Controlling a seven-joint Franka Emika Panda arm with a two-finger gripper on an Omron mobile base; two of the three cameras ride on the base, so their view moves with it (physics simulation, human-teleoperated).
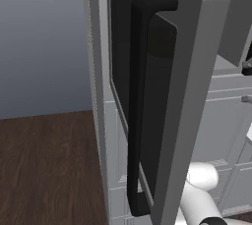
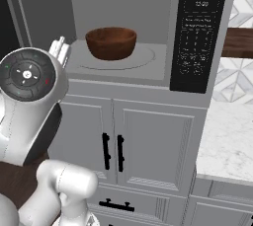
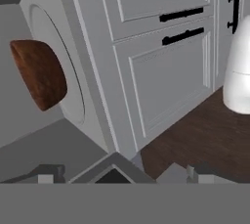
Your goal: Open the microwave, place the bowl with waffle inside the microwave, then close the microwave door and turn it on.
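The microwave point(image 2: 197, 32) stands open, its grey cavity in full sight. A brown round bowl point(image 2: 111, 42) rests on the turntable inside; its contents are hidden by the rim. The microwave door point(image 1: 189, 96) is swung wide out to the left, with its long black bar handle point(image 1: 138, 106) facing me. In the hand view, which is rolled sideways, the bowl point(image 3: 39, 74) sits at the left on the turntable. My gripper point(image 3: 122, 175) is open, outside the cavity's front left, with its fingertips point(image 3: 46, 174) wide apart. It holds nothing, and a grey corner shows between the tips.
Grey panelled cabinet doors with black handles point(image 2: 112, 151) sit below the microwave. A marble counter point(image 2: 230, 141) lies to the right. Dark wood floor point(image 1: 44, 170) spreads below the door's left. My arm's big joint point(image 2: 29, 101) stands in front of the cavity's left side.
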